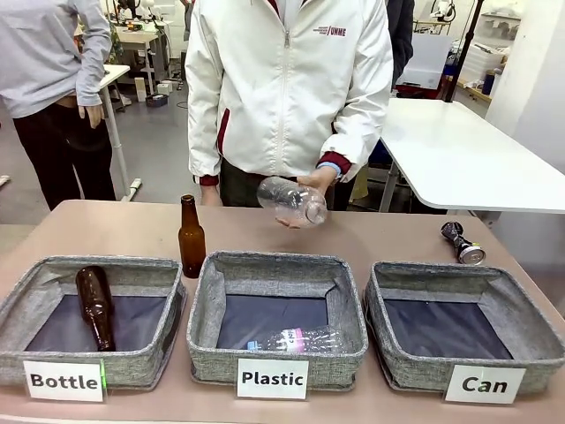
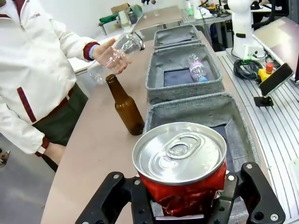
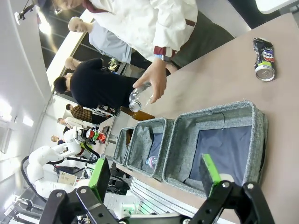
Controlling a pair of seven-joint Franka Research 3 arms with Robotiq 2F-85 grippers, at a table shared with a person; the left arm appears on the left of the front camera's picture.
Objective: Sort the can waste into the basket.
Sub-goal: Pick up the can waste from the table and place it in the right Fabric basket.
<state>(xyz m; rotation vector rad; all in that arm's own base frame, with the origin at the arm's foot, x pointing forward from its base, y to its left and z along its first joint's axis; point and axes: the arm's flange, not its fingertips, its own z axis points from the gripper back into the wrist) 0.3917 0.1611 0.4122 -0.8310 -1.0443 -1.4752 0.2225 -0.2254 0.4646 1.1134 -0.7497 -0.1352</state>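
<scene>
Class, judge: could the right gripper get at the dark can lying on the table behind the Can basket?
Probably yes: the right gripper is open, and the dark can lies alone on bare table beyond the Can basket, clear of the person's hand.

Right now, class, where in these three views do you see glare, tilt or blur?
Left wrist view: the lid of the red can gleams in the left gripper. Right wrist view: rolled sideways, the Can basket looks bowed. Front view: even light, soft shadows.

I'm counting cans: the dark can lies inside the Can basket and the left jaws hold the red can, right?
No: the front view shows the dark can on the table beyond the Can basket, not inside. The rest is right.
</scene>
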